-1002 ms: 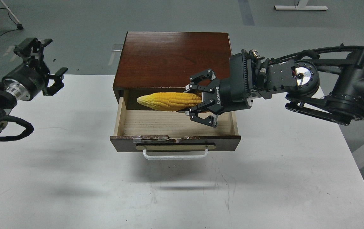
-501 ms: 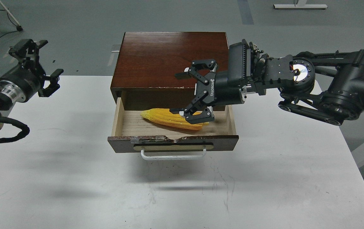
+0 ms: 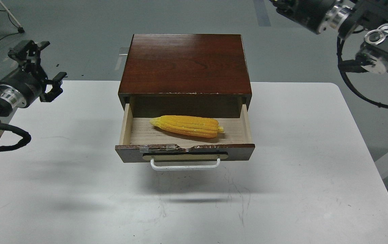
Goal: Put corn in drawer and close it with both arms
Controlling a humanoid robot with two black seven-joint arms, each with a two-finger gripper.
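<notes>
The corn (image 3: pixel 187 126) lies flat on the pale wood floor of the open drawer (image 3: pixel 238 152), its pointed end to the left. The drawer is pulled out of the red-brown cabinet (image 3: pixel 184 64), and its white bar handle (image 3: pixel 185 166) faces me. My left gripper (image 3: pixel 53 59) is open and empty, held above the table's far left edge, well clear of the drawer. My right arm (image 3: pixel 343 17) is raised to the top right corner. Its gripper is cut off by the top edge of the view.
The cabinet stands at the back middle of the white table (image 3: pixel 282 189). A black cable (image 3: pixel 356 91) hangs from the right arm beyond the table's right corner. Grey floor lies behind.
My right gripper opened and dropped the corn into the drawer, then lifted away up and right, partly out of view. The left arm barely moved.
</notes>
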